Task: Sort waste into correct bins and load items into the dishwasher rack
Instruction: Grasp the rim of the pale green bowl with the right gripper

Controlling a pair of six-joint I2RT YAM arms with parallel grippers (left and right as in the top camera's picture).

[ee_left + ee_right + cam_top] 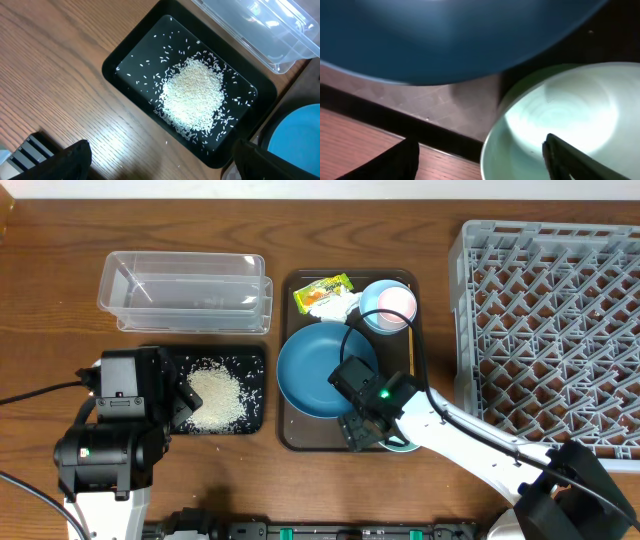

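Both hands gaped empty: left hand point(160, 156) over rice point(192, 95) heaped in the black tray point(125, 75); right hand point(480, 156) straddled the mint bowl point(560, 115) rim on the brown tray point(300, 432), bowl mostly hidden overhead.

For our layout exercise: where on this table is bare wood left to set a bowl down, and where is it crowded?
Bare wood lies left of the clear rectangular plastic tub, and in front of the flat black rectangular tray holding rice. The brown serving tray is crowded: large dark-blue bowl, mint-green bowl, yellow-green wrapper, right end effector.

Brown tray point(308, 433) on wooden table point(50, 310)
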